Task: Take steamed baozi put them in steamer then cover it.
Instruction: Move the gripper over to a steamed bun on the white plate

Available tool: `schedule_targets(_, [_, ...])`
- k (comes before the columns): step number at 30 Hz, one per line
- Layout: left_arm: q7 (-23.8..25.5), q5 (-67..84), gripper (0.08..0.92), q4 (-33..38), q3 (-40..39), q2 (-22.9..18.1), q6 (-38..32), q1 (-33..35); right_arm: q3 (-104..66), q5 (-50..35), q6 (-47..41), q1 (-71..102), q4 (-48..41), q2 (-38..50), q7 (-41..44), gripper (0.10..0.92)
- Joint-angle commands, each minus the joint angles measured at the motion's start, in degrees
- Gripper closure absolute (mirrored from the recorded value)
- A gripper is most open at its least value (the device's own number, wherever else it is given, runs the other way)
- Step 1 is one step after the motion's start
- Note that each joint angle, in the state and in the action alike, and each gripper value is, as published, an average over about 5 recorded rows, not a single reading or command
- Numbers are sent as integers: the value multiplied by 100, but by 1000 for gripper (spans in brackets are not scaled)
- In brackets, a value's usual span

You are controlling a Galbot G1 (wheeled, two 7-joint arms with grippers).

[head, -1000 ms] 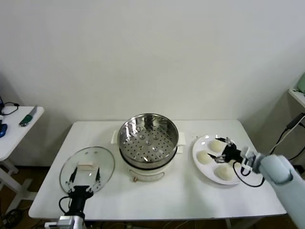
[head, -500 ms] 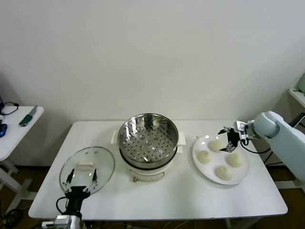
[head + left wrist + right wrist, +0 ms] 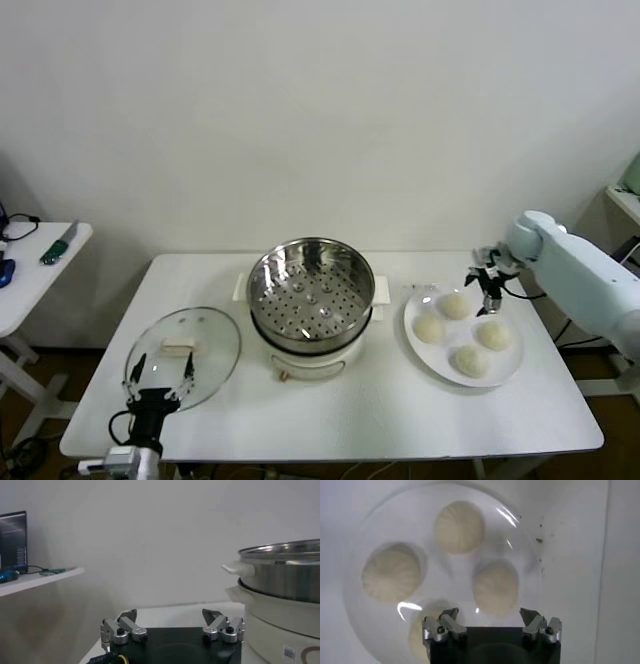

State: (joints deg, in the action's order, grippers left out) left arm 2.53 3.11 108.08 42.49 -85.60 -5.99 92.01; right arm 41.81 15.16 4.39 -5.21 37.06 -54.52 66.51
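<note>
Hovering above the far right part of the white plate (image 3: 510, 365), the right gripper (image 3: 485, 282) is seen with its jaws spread and nothing between them. Four steamed baozi (image 3: 454, 305) are laid on that plate, none touched by the fingers (image 3: 449, 625); in the right wrist view the nearest bun (image 3: 495, 586) is found just ahead of the open jaws, and another is partly hidden under the gripper body. The steamer (image 3: 310, 293) is set at the middle of the white table (image 3: 400, 415), on its white cooker base (image 3: 310, 360), with only its perforated floor seen inside. The cover (image 3: 183, 355) is laid flat on the table to the steamer's left, its white handle (image 3: 178, 347) facing up. The left gripper (image 3: 158, 381) is held at the near edge of the cover, jaws released and wide; it does not touch the glass, but is well above it.
</note>
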Motion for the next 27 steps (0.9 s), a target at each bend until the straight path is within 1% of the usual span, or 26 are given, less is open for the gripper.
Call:
schedule_targets(1, [1,33,177,-47,24,13,15,-21,-188,406,291,-42,-985,-670,-100,203])
schedule_targets(14, [-2,29,177,-148,68,94,15,-41,-384,663,475,105,-1352,-1055,-137,203])
schedule_targets(22, [-5,40,177,-195,71,99,-13,-14,-605,1092,599,98,-1640,-1180,-202,203])
schedule_targets(27, [-21,10,177,-232,68,94,2,-11,-696,1205,599,107,-1754,-1270,-166,208])
